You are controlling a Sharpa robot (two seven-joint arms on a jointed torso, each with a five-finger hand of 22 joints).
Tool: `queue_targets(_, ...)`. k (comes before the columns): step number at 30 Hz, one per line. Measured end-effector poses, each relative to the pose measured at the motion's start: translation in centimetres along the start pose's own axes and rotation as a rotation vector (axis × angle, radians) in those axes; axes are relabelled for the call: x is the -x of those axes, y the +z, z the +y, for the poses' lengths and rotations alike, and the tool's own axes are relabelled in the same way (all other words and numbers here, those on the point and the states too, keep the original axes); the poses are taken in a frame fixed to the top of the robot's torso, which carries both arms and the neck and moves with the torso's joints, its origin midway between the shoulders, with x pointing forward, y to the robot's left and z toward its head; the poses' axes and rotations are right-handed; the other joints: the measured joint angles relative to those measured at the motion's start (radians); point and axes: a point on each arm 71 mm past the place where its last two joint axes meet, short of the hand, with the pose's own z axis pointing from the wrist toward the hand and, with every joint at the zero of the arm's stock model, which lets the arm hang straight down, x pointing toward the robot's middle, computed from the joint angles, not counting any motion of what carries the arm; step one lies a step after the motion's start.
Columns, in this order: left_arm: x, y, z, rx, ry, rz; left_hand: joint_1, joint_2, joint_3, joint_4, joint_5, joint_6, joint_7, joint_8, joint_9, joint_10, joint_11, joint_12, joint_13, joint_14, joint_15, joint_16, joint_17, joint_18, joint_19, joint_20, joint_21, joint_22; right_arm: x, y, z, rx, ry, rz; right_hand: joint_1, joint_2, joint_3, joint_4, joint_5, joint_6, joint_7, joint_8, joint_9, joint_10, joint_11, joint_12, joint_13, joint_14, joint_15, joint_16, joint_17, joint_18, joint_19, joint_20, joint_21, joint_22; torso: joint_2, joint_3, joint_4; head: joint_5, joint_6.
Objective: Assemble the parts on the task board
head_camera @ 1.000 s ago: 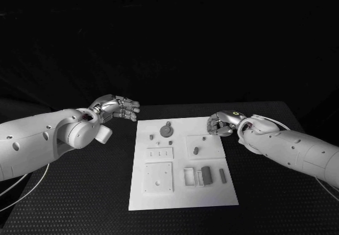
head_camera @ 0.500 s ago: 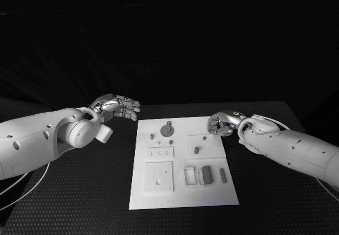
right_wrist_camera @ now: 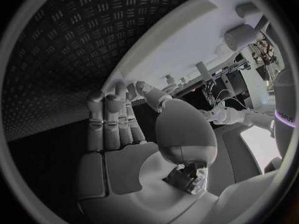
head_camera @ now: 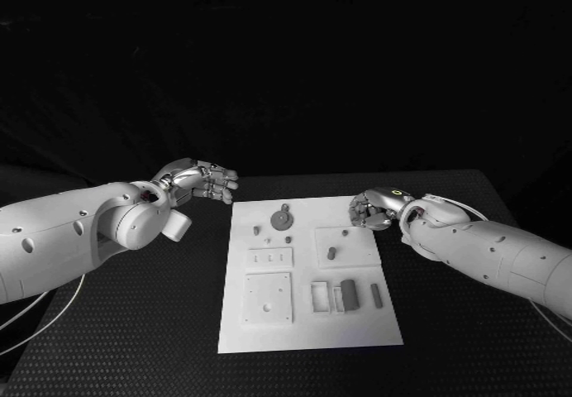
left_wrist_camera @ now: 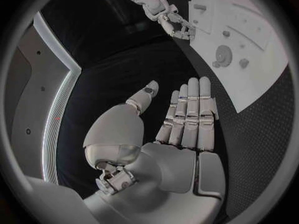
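The white task board (head_camera: 307,281) lies at the centre of the black table (head_camera: 143,331), grey parts (head_camera: 348,294) resting on it. The left hand (head_camera: 197,182), fingers apart and empty, hovers just off the board's upper-left corner. The right hand (head_camera: 375,208), fingers loosely curled and empty, hangs at the board's upper-right edge.

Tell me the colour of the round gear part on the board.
Grey, on the white task board; the gear shows best in the head view.
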Motion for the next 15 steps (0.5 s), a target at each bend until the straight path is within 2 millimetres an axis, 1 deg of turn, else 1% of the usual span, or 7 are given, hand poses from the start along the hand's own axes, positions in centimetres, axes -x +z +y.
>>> queue_targets(7, -0.02, -0.02, 0.00, 0.001, 0.000, 0.001, 0.000, 0.000, 0.000, 0.000, 0.000, 0.000, 0.000, 0.000, 0.000, 0.000, 0.000, 0.000, 0.000, 0.000, 0.000, 0.000, 0.001, -0.001, 0.000, 0.000, 0.000, 0.000, 0.00, 0.00, 0.00, 0.000, 0.000, 0.000, 0.000, 0.000, 0.000, 0.000, 0.000, 0.000, 0.000, 0.000, 0.000, 0.000, 0.000, 0.000, 0.003, 0.000, 0.000, 0.004, -0.001, 0.000, 0.000, 0.000, 0.000, 0.000, 0.000, 0.0008, 0.0000, 0.001, -0.001)
queue_targets(9, -0.04, -0.02, 0.00, 0.001, 0.000, 0.001, 0.000, 0.000, 0.000, 0.000, 0.000, 0.000, 0.000, 0.000, 0.000, 0.000, 0.000, 0.000, 0.001, 0.000, 0.000, 0.000, 0.001, -0.001, 0.000, 0.000, 0.000, 0.000, -0.01, 0.01, -0.02, -0.001, 0.000, 0.000, 0.000, 0.000, 0.000, 0.000, 0.000, 0.003, -0.003, 0.000, 0.000, 0.000, 0.000, 0.000, 0.006, 0.000, 0.000, 0.004, -0.001, 0.000, 0.000, 0.000, 0.000, 0.000, 0.000, 0.0008, 0.0000, 0.001, -0.002)
queue_targets(11, -0.05, -0.02, -0.01, 0.001, 0.000, 0.002, 0.000, 0.000, 0.000, 0.000, 0.000, 0.000, 0.000, 0.000, 0.000, 0.000, 0.000, 0.000, 0.001, 0.000, 0.000, 0.000, 0.001, -0.001, 0.000, 0.000, 0.000, 0.000, -0.01, 0.01, -0.04, -0.002, 0.000, 0.000, -0.005, 0.005, 0.002, -0.002, 0.000, 0.011, -0.005, 0.005, 0.001, 0.007, -0.003, 0.001, 0.008, 0.000, 0.000, 0.004, 0.000, 0.000, 0.000, 0.000, 0.000, 0.002, 0.000, 0.0008, 0.0000, 0.000, -0.002)
queue_targets(13, -0.06, -0.03, -0.01, 0.001, 0.000, 0.002, 0.000, 0.000, 0.000, 0.000, 0.000, 0.000, 0.000, 0.000, 0.000, 0.000, 0.000, 0.000, 0.001, 0.000, 0.000, 0.000, 0.001, -0.002, 0.000, 0.000, 0.000, 0.000, -0.03, 0.00, -0.05, -0.002, 0.000, 0.000, -0.001, 0.012, 0.003, -0.003, 0.000, 0.016, -0.003, 0.006, 0.003, 0.009, -0.002, 0.005, 0.011, 0.000, 0.000, 0.004, -0.001, 0.000, 0.000, 0.000, 0.000, 0.002, 0.000, 0.0007, 0.0000, 0.000, -0.002)
queue_targets(15, -0.05, -0.03, -0.01, 0.001, 0.000, 0.002, 0.000, 0.000, 0.000, 0.000, 0.000, 0.000, 0.000, 0.000, 0.000, 0.000, 0.000, 0.000, 0.001, 0.000, 0.000, 0.000, 0.001, -0.002, 0.000, 0.000, 0.000, 0.000, -0.03, -0.01, -0.06, -0.002, 0.000, 0.000, -0.006, 0.016, 0.000, -0.005, 0.000, 0.029, -0.006, 0.013, 0.004, 0.016, -0.009, 0.005, 0.015, 0.000, -0.001, 0.004, -0.002, 0.000, 0.000, 0.000, 0.000, 0.003, 0.000, 0.0007, -0.0003, 0.000, -0.003)
